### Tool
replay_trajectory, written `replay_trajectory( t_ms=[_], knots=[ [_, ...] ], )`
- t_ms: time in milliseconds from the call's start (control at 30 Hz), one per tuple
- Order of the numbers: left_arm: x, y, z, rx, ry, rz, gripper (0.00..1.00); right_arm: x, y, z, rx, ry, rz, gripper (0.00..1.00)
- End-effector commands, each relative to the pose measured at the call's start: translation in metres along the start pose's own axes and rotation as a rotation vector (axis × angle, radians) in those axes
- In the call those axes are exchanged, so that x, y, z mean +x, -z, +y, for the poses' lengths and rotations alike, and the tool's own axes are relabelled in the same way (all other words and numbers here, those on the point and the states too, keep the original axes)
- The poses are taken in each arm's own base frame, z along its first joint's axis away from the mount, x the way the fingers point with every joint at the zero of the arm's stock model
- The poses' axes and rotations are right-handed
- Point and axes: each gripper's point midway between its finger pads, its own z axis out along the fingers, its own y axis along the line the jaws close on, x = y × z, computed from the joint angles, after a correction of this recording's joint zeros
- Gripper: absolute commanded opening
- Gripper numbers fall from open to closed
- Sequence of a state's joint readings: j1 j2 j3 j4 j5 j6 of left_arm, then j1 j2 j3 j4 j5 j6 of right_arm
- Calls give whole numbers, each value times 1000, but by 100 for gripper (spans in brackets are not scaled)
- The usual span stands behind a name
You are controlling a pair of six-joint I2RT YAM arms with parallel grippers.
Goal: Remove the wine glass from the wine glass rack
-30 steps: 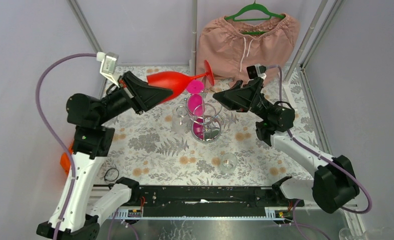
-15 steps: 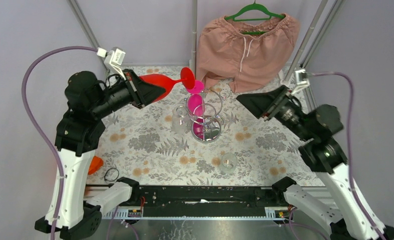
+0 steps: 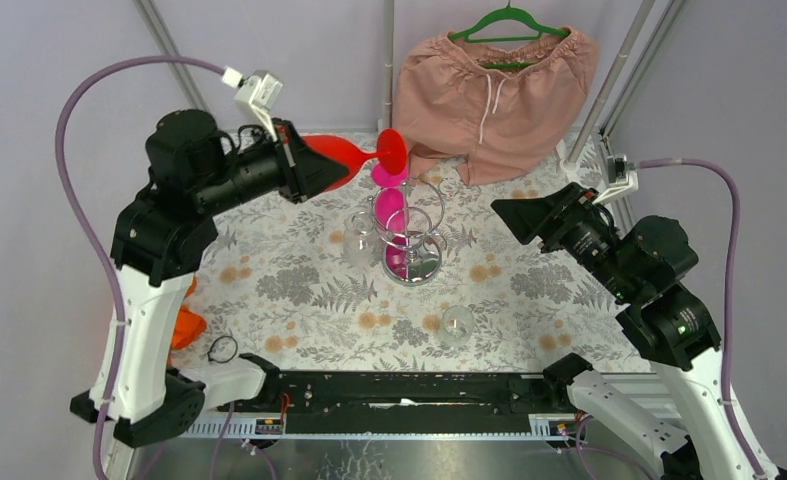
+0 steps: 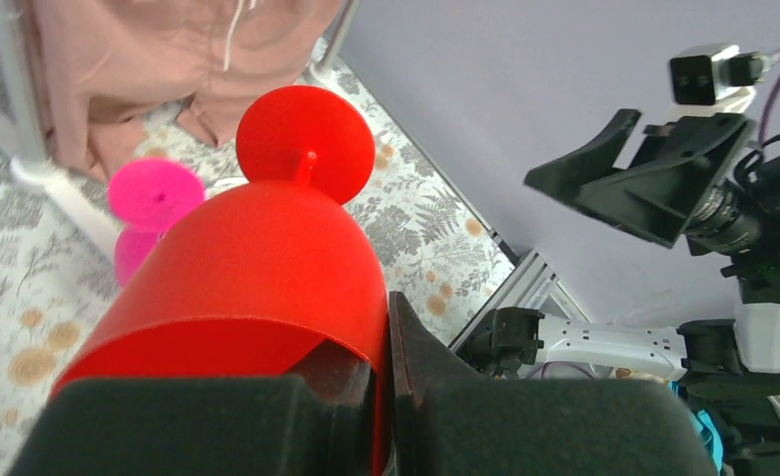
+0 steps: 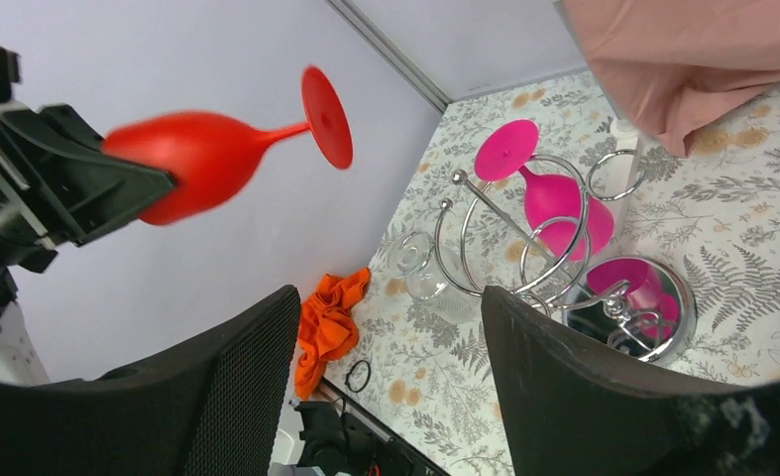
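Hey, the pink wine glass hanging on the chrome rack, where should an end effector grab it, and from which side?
Grip the pink wine glass by its bowl: it hangs below the wire ring, foot on top. Probably come from the outer side of the rack, away from the central post, where fewer loops stand in the way.

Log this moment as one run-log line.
left claw: shut on red wine glass, clear of wine glass rack | right claw: open, empty | rack: pink wine glass hanging
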State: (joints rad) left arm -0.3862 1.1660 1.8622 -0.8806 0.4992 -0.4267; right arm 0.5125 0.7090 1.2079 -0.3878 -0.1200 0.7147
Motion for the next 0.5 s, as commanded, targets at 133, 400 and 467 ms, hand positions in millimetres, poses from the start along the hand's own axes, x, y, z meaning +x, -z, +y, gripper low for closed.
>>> replay_trajectory(
  t_ms=[133,400,467],
  knots=[
    [-14,-75,-6,-38,-99,64,0,-16,13,3,27,31,-55,74],
    [29,-120,-23,-35,-174,211,0,-38,42,-5,122,87,-140,75],
    [40,-117,-32,-24,-193,235,0,-44,49,-8,146,99,-166,75]
  ],
)
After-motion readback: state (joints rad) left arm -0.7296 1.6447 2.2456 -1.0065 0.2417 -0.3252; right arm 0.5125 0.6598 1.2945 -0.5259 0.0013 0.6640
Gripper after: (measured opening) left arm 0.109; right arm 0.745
